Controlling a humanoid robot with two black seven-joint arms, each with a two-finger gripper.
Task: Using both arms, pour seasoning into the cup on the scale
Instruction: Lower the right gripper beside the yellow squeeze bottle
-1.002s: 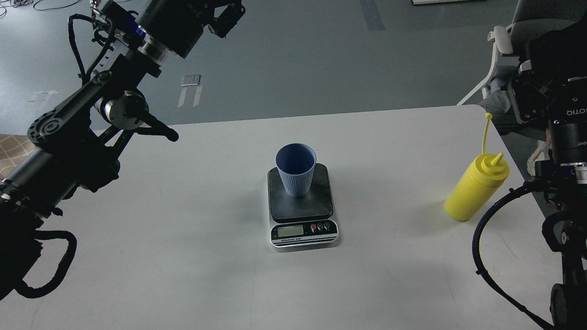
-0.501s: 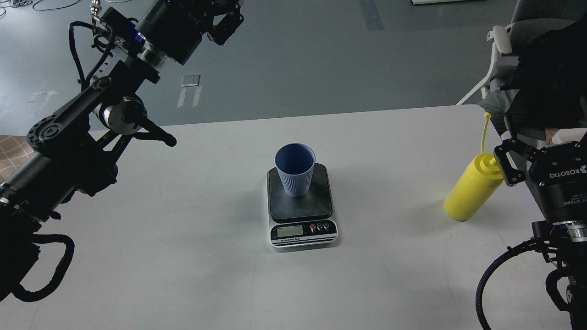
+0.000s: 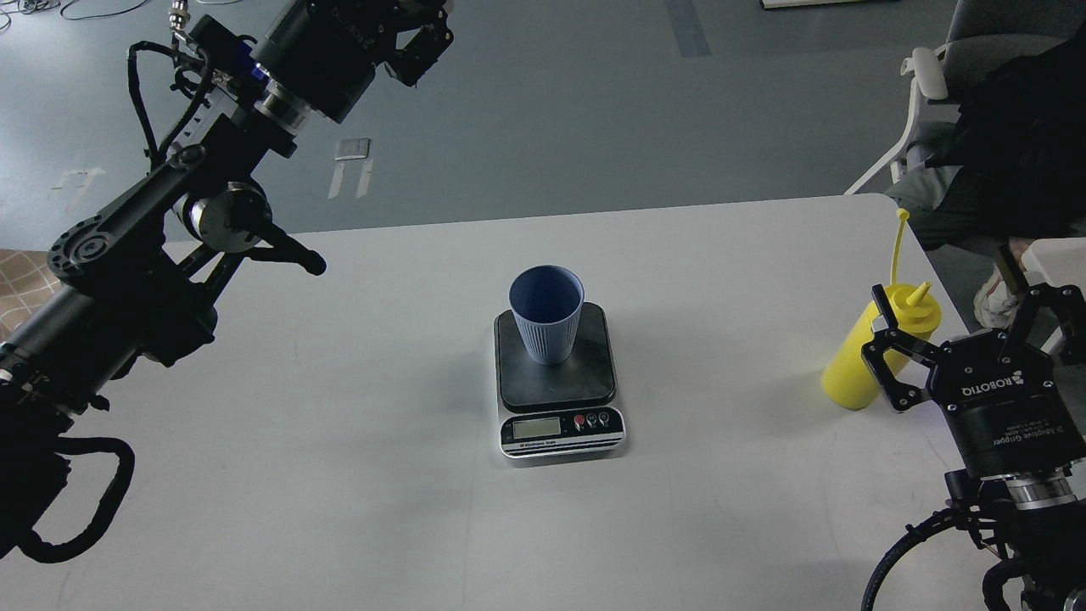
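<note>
The light blue cup [image 3: 547,314] stands upright on the dark platform of the scale [image 3: 560,428] at the middle of the white table [image 3: 339,424]. The yellow seasoning bottle [image 3: 848,373] stands near the table's right edge, its cap strap pointing up. My right gripper [image 3: 976,299] is open, higher than the bottle's top. Its left finger [image 3: 882,327] is in front of the bottle's shoulder, and the bottle is not between the fingers. My left gripper [image 3: 420,38] is high at the far left, well away from the cup; its fingers are partly cut off by the frame's top.
A white chair [image 3: 929,76] and a dark-clad seated figure [image 3: 1010,127] are beyond the table's far right corner. The bottle stands close to the table's right edge. My left arm [image 3: 144,238] hangs over the table's left side.
My right gripper has come down from above the table's right corner but is still above the bottle's height, and now sits just right of the bottle. The left arm has hardly moved.
</note>
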